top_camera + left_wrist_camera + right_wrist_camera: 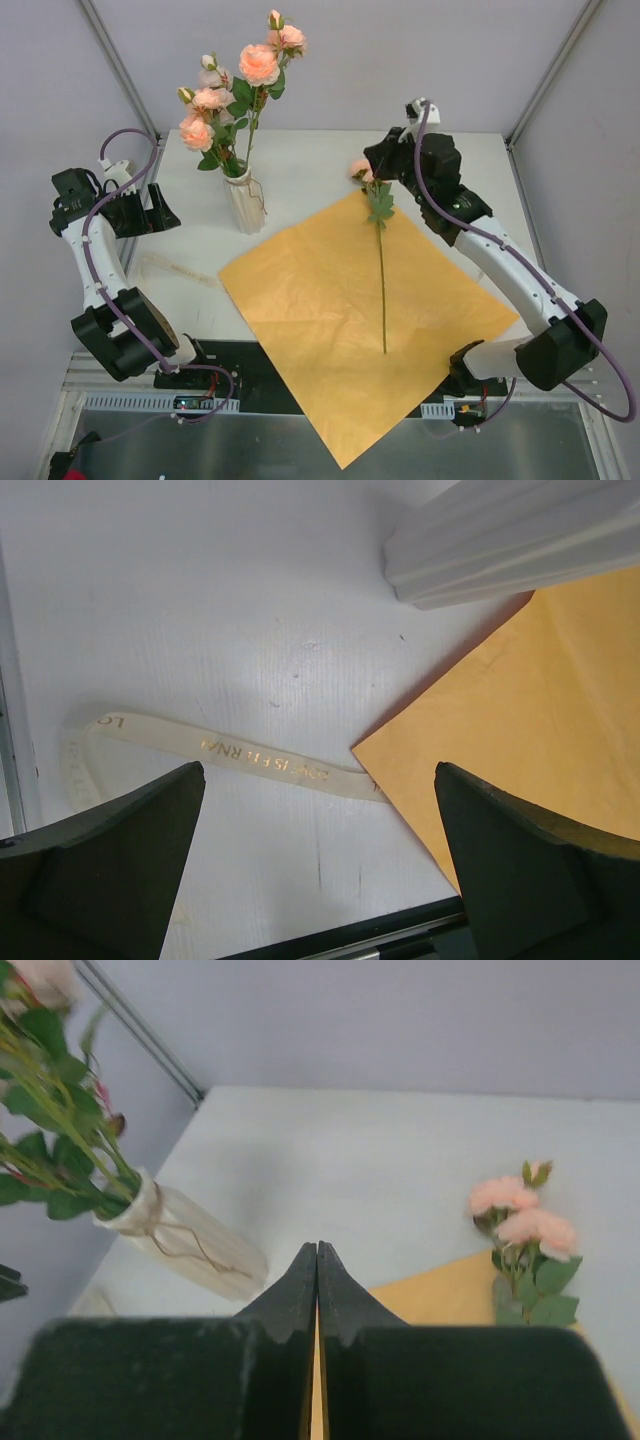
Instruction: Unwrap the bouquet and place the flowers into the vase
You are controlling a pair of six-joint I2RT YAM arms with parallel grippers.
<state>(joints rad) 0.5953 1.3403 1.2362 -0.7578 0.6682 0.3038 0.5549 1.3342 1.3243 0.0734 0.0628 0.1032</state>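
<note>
The worktop (pixel 320 165) is mostly covered by the orange paper (pixel 330 320), unfolded flat. Most flowers (pixel 240 85) stand in the vase (pixel 246 205), just beside the sheet's rear left edge; one rose (pixel 382 270) lies on the sheet. My right claw (pixel 372 160) is pinched shut on nothing high above the table; my left claw (pixel 318 772) is spread wide, empty. I'd open right, settle on the stem below the leaves, close gently, tip it upright and thread it into the rim. Right wrist view shows the bloom sits off to one side of the shut tips; only left wrist shows the ribbon (pixel 230 752) lettering
</note>
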